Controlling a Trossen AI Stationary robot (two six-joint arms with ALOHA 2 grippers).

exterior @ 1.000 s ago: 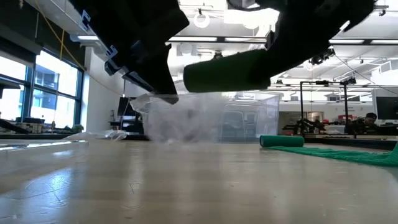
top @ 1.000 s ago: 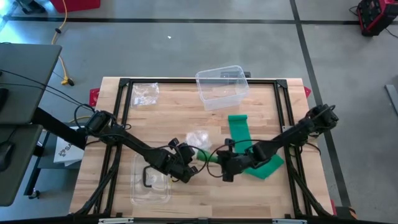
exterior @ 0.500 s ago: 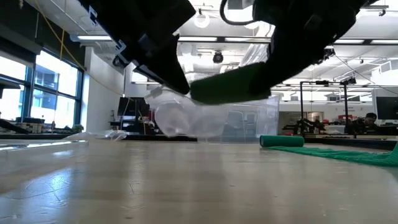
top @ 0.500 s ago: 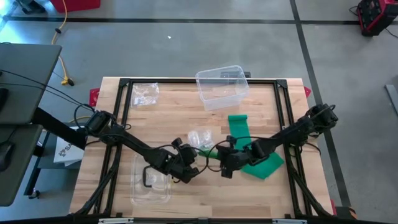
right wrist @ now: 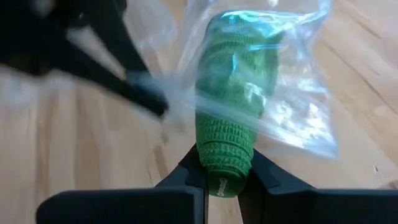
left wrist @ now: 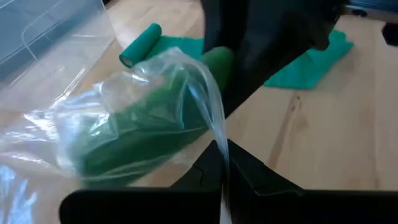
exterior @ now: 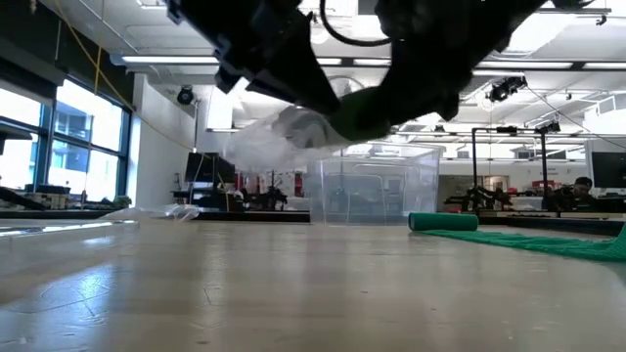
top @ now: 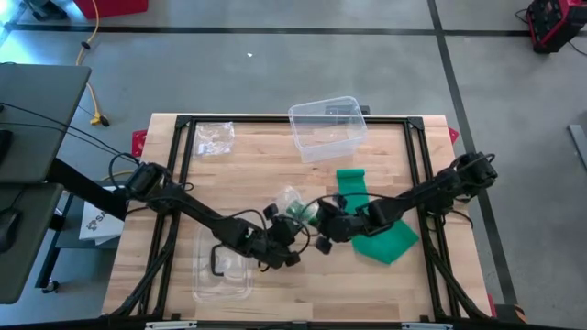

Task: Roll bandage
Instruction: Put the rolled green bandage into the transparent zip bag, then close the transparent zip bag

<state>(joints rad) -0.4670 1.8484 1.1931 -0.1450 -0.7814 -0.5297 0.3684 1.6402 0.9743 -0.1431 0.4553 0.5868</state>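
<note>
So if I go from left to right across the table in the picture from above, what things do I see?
Empty plastic bag → clear tray → left gripper → right gripper → unrolled green bandage.

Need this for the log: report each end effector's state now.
Left end effector: closed on the plastic bag.
Right end effector: closed on the green bandage roll.

Bright overhead light — arms backlit, wrist views motion-blurred.

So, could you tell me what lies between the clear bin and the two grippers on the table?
Nothing; in the high view, bare wood separates the clear bin from the left gripper and right gripper, which hold a bag and green roll.
</note>
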